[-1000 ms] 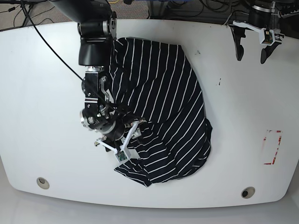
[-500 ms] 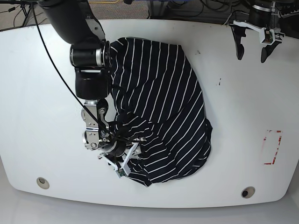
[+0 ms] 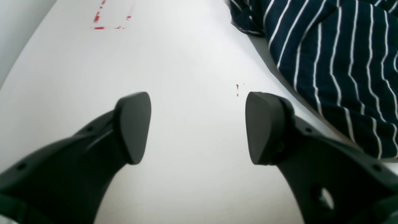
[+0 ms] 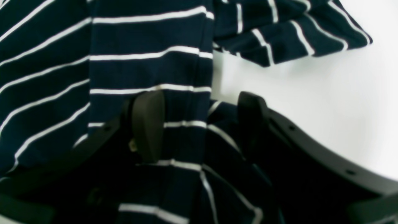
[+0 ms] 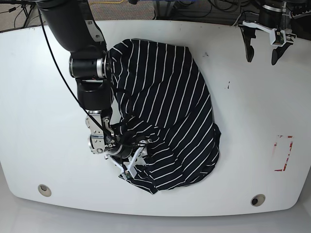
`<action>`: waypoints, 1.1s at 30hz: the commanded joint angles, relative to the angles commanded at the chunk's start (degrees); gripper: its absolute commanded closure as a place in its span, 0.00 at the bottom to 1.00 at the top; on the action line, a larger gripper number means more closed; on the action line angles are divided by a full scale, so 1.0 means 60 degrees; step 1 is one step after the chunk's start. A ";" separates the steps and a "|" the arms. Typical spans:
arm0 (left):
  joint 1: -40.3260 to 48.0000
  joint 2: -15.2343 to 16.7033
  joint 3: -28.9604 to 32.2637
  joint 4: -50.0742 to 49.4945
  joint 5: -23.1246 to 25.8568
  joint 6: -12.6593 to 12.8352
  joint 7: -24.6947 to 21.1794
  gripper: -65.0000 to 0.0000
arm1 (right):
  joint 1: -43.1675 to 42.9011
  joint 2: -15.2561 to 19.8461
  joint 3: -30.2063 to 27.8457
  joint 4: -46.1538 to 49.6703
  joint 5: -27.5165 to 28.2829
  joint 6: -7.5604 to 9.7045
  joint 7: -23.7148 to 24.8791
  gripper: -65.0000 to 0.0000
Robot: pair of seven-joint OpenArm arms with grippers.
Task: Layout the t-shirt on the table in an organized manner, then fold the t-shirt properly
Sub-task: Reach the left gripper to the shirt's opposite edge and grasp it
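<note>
The dark navy t-shirt (image 5: 165,97) with thin white stripes lies crumpled in a rounded heap on the white table (image 5: 43,121). My right gripper (image 5: 127,169) is down at the shirt's lower-left edge. In the right wrist view this right gripper (image 4: 200,124) is open, its fingers (image 4: 149,124) apart with a fold of the t-shirt (image 4: 46,62) lying between them. My left gripper (image 5: 262,54) hovers open at the far right corner, away from the shirt. The left wrist view shows the left gripper (image 3: 199,127) holding nothing over bare table (image 3: 186,46), with the t-shirt (image 3: 342,62) off to its right.
A red-and-white tape rectangle (image 5: 283,153) marks the table's right side and appears as tape (image 3: 112,15) in the left wrist view. Two metal grommets (image 5: 44,190) (image 5: 258,200) sit near the front edge. The right arm's dark body (image 5: 90,73) overhangs the shirt's left side.
My right arm has moved toward the front and a little left while its gripper slid down to the shirt's lower-left edge. The shirt's lower-left folds have shifted slightly. The left arm has not moved.
</note>
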 joint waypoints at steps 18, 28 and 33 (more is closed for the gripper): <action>-0.0029 0.0000 0.0015 0.0000 0.0000 0.0000 0.0000 0.33 | -0.0410 -0.0337 -0.0015 0.0000 -0.0029 0.0044 0.0044 0.75; -0.0088 0.0000 0.0015 0.0000 0.0000 0.0000 0.0571 0.33 | -0.0410 -0.0322 -0.0015 0.0103 -0.0044 0.0308 -0.0015 1.00; -0.0103 0.0000 0.0088 0.0000 -0.0044 0.0000 0.0615 0.32 | -0.0806 -0.0293 -0.0015 0.1421 -0.0044 0.0454 -0.0410 1.00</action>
